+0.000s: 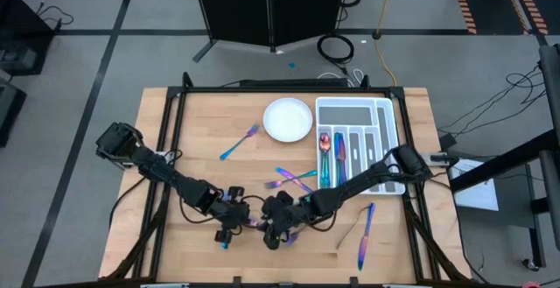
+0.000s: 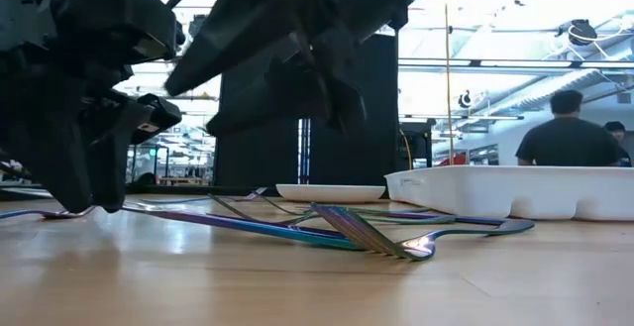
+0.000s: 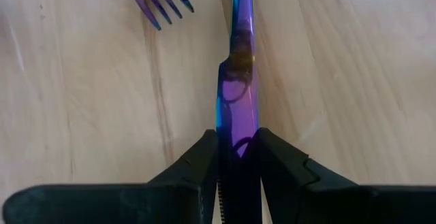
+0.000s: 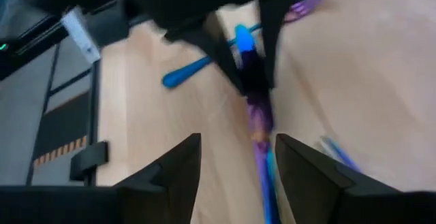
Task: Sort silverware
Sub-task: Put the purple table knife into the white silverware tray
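Holding: left claw [image 3: 237, 166] clamped on an iridescent knife [image 3: 237, 94] low over the bench [image 1: 201, 130], front centre. Right claw [image 4: 235, 159] spread, empty, straddling that knife. Step: handover. Next, judged: right arm regrips, carries to cutlery tray [image 1: 389, 117].

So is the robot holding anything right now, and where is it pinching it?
Yes. The left gripper pinches one end of a slim, shiny purple-blue metal knife. The right gripper is open, its fingers astride that knife without gripping it.

No text, label or number seems readable anywhere in these views.
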